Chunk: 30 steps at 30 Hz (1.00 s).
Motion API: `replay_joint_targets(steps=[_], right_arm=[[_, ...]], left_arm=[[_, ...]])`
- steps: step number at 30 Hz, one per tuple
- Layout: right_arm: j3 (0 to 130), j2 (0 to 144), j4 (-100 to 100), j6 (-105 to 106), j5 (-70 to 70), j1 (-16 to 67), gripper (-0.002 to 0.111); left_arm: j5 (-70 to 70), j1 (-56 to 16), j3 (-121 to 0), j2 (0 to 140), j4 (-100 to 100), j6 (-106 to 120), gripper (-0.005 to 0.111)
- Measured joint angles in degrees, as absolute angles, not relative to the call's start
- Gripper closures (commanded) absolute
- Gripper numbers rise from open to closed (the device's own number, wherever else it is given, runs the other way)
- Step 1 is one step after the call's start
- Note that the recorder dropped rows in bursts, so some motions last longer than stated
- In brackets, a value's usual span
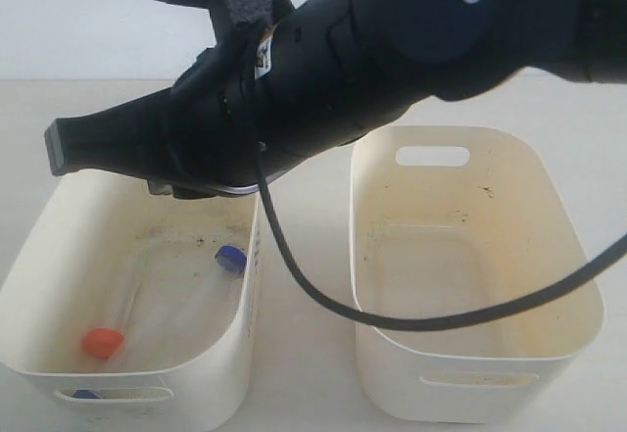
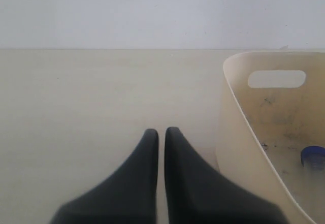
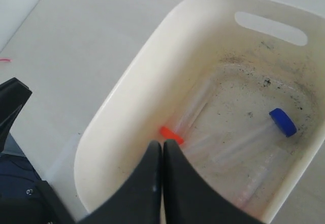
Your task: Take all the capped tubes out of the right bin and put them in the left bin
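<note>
The left gripper (image 2: 161,131) hangs over the table (image 2: 76,107), jaws closed almost tip to tip. Just beside it stands the left bin (image 2: 237,142), a blue-capped tube (image 2: 313,157) lying inside.

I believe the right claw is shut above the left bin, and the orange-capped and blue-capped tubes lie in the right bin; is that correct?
Not quite: the exterior view shows the orange-capped tube and blue-capped tube lying in the left bin, not the right bin. The right claw is indeed shut above it.

Your left bin (image 1: 233,354) and right bin (image 1: 470,398) look smooth, faintly glossy plastic. The capped tubes (image 1: 103,342) are clear plastic, the bench (image 1: 304,373) matt.
</note>
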State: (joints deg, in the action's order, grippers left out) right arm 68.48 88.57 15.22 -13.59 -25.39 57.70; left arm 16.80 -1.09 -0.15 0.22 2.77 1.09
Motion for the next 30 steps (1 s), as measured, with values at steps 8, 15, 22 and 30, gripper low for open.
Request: replay_joint_targets(steps=[8, 15, 22, 30], right_arm=[[68.48, 88.57, 5.57, -10.55, -25.34, 57.70, 0.108], [68.48, 89.91, -1.71, -10.55, -25.98, 57.49, 0.108], [68.48, 88.96, -2.26, -15.94, -25.38, 52.77, 0.108], [68.48, 81.43, -2.41, -18.17, -25.17, 47.08, 0.108]], left_arm=[[16.80, -1.09, -0.15, 0.22, 2.77, 1.09, 0.103], [16.80, -1.09, -0.15, 0.22, 2.77, 1.09, 0.103], [16.80, -1.09, -0.15, 0.22, 2.77, 1.09, 0.103], [16.90, -1.09, -0.15, 0.22, 2.77, 1.09, 0.103]])
